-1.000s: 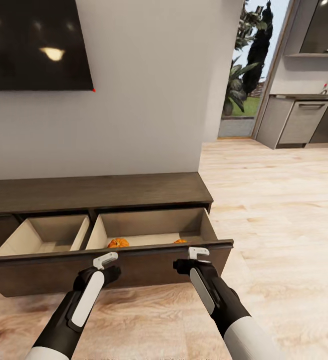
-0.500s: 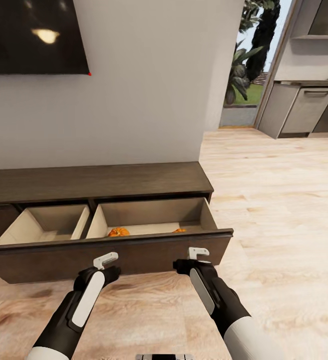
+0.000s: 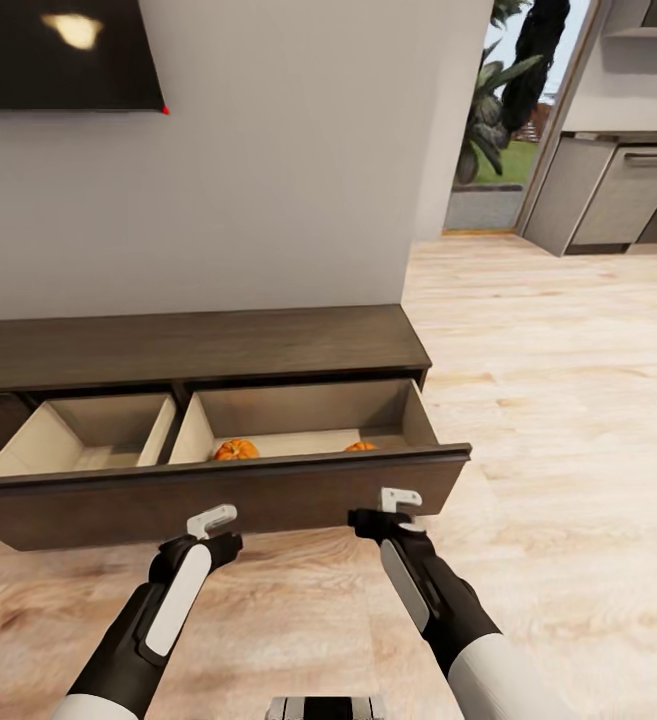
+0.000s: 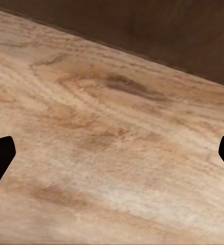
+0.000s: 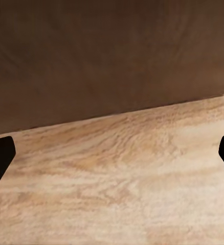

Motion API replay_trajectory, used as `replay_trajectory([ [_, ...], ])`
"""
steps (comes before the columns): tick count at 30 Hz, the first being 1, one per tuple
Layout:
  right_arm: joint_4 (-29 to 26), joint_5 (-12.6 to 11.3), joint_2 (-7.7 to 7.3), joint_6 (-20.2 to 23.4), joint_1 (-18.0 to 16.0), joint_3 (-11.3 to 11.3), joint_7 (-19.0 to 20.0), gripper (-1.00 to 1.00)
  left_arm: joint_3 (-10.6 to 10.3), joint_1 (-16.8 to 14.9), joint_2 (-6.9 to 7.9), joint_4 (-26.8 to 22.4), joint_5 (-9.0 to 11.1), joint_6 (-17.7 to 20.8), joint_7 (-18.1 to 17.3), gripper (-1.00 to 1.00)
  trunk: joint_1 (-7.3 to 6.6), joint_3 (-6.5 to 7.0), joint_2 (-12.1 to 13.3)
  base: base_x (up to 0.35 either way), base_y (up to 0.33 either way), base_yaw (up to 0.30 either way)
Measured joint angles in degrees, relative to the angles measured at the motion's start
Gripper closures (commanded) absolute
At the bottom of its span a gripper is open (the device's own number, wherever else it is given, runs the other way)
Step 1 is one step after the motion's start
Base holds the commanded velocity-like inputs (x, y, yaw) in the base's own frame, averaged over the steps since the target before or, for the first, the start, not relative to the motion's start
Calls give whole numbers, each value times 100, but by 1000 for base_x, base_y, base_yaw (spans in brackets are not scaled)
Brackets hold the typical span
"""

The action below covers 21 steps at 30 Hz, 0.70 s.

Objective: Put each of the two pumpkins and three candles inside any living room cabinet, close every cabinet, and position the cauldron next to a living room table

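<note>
The long dark-brown cabinet (image 3: 198, 345) stands against the wall with its wide drawer front (image 3: 218, 500) pulled out. In the drawer's right compartment lie two orange pumpkins, one at the left (image 3: 236, 450) and one further right (image 3: 360, 446), both half hidden by the front. My left gripper (image 3: 211, 520) and right gripper (image 3: 400, 498) hover open just in front of the drawer, holding nothing. The left wrist view has the floor and the drawer front (image 4: 158, 35) ahead of the left gripper (image 4: 112, 155). The right gripper (image 5: 112, 158) faces the drawer front (image 5: 112, 56). The candles and the cauldron are out of view.
A black TV (image 3: 58, 50) hangs on the wall above the unit. To the right, wood floor (image 3: 568, 400) runs toward a doorway with plants (image 3: 498, 130) and grey kitchen cabinets (image 3: 618, 190). The drawer's left compartment (image 3: 88, 440) shows pale beige walls.
The whole picture has shifted: cabinet and TV sit higher and the robot's base edge shows at the bottom, so the camera has moved. The grippers now overlap the lower part of the drawer front.
</note>
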Motion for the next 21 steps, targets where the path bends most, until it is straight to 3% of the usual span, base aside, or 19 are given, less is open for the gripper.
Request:
replay_trajectory([
  [6, 380, 15, 6, -431, 0, 8, 14, -100, -194, 12, 28, 34, -10, -140, -2, -100, 15, -133, -8, 0, 0, 0],
  [9, 614, 35, 9, -559, 0, 9, 162, -100, -275, 33, 48, 57, -76, -499, -8, -100, 23, -200, -12, 0, 0, 0],
  [15, 737, 69, 3, -894, -1, 13, 332, -100, -490, 51, 30, 236, -597, -828, -53, -100, 25, -222, -14, 0, 0, 0],
  [17, 743, 69, 2, -1133, -1, 41, 362, -100, -553, 49, 28, 261, -683, -991, -58, -100, 25, -222, -14, 0, 0, 0],
  [21, 873, 52, 2, -1928, 0, 467, 626, -100, -666, 45, 33, 282, -752, -1338, -55, -100, 25, -223, -14, 0, 0, 0],
])
